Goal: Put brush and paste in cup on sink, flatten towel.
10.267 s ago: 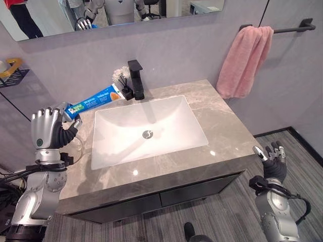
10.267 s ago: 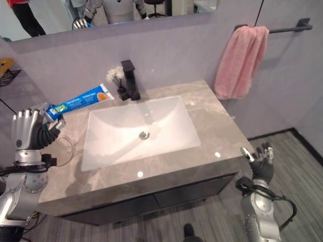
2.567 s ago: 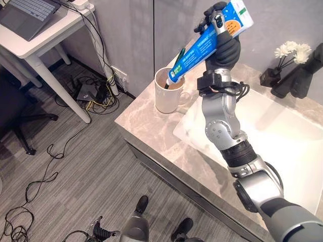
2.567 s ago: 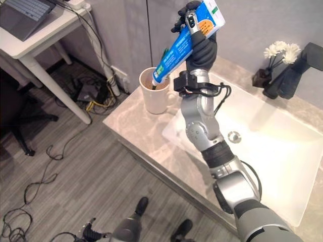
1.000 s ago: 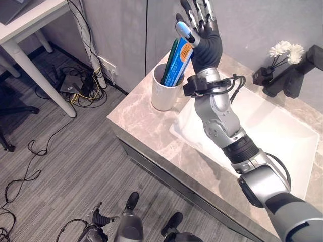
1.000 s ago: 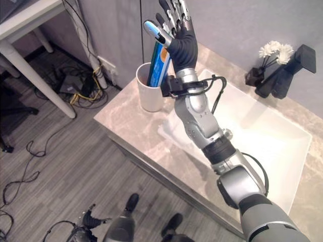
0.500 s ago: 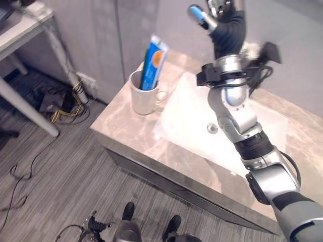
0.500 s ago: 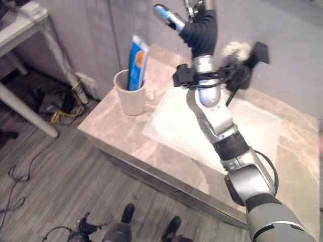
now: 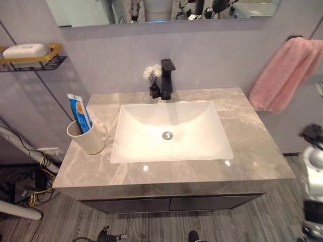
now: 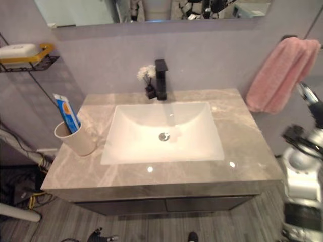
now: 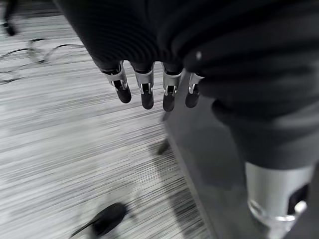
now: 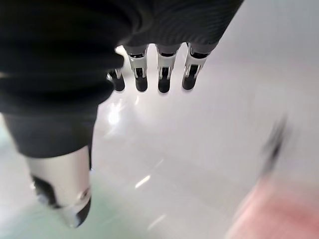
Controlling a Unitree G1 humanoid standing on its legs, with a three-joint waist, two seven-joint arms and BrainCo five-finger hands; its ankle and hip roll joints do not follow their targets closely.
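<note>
Paste (image 9: pixel 79 112) stands tilted in the cup (image 9: pixel 87 138) on the counter (image 9: pixel 252 146) left of the sink (image 9: pixel 171 132), well apart from both empty, relaxed-fingered hands: right hand (image 12: pixel 149 74) near the bunched pink towel (image 10: pixel 280 75), left hand (image 11: pixel 154 84) over the floor (image 11: pixel 60 149).

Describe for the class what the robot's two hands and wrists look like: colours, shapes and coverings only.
The left hand and the right hand match: a row of slim silver fingers with rounded dark tips, emerging from a dark ribbed cover over the palm and thumb base. A smooth silver-grey cylindrical thumb with a dark tip sits apart beside each cover.
</note>
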